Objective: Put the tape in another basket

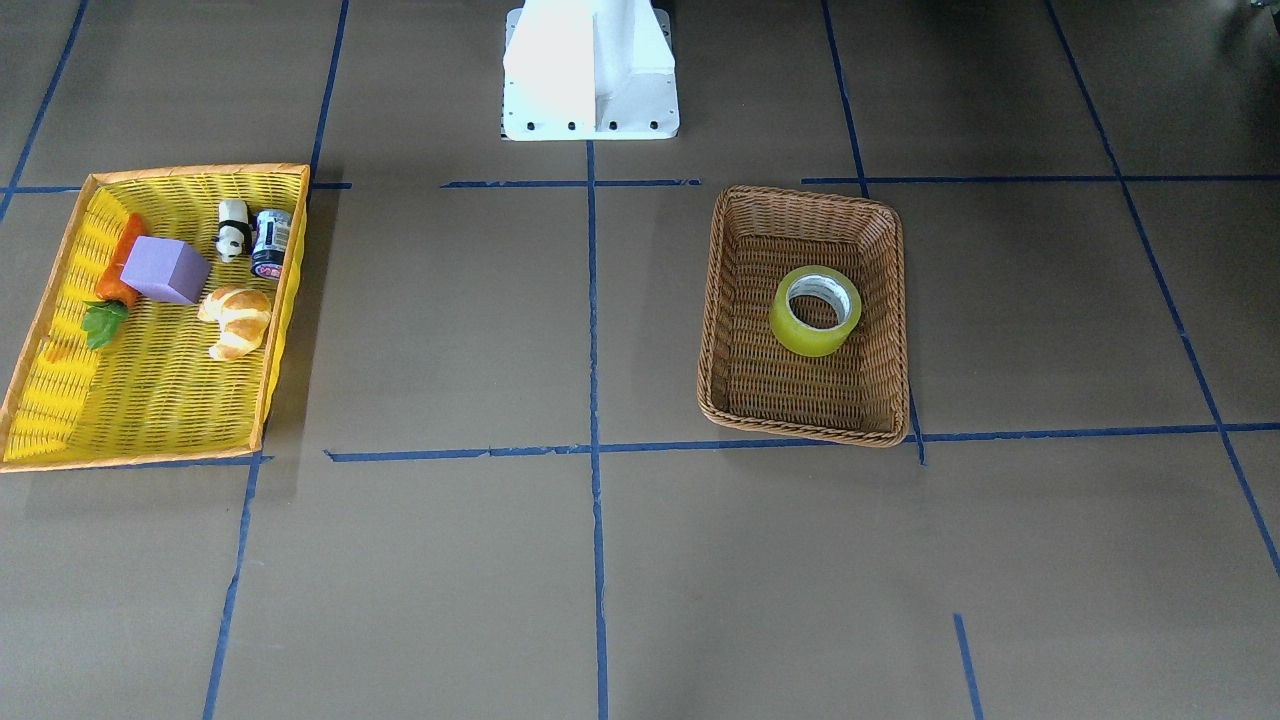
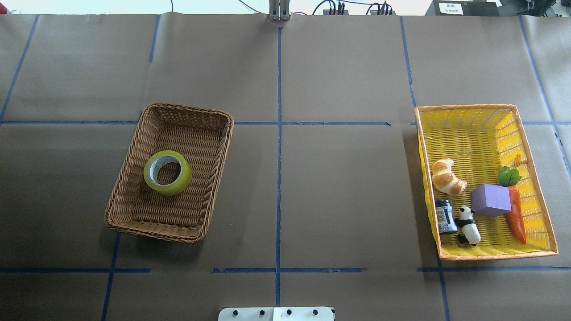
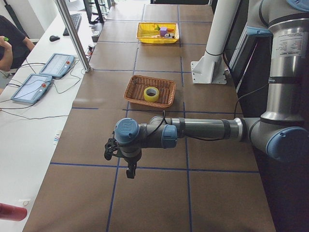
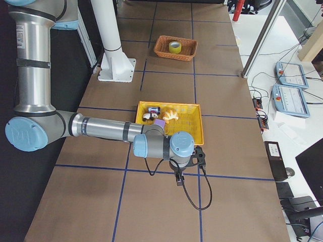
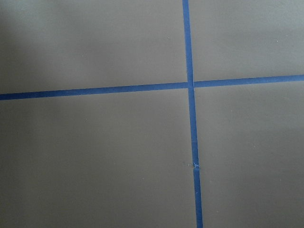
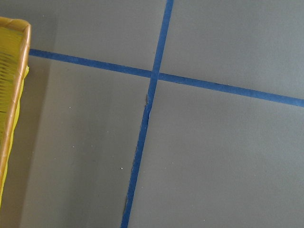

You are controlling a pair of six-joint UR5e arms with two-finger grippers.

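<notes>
The yellow translucent tape [image 1: 806, 341] lies flat in the brown wicker basket [image 1: 882, 300] on my left side of the table. Both also show in the overhead view, tape [image 2: 176, 184] and basket [image 2: 187, 109], and in the left side view, tape [image 3: 151, 98] and basket [image 3: 167, 92]. My left gripper [image 3: 129, 170] hangs over bare table well short of the basket. My right gripper [image 4: 177, 180] hangs over the table just past the yellow tray [image 4: 190, 127]. They show only in the side views, so I cannot tell whether they are open or shut.
The yellow tray [image 2: 473, 133] holds a croissant [image 2: 447, 177], a purple cube [image 2: 490, 200], a carrot [image 2: 516, 216], a panda figure [image 2: 469, 225] and a small can [image 2: 445, 216]. The white robot base [image 1: 590, 70] stands between basket and tray. Operator consoles [image 3: 48, 72] lie beyond the table edge.
</notes>
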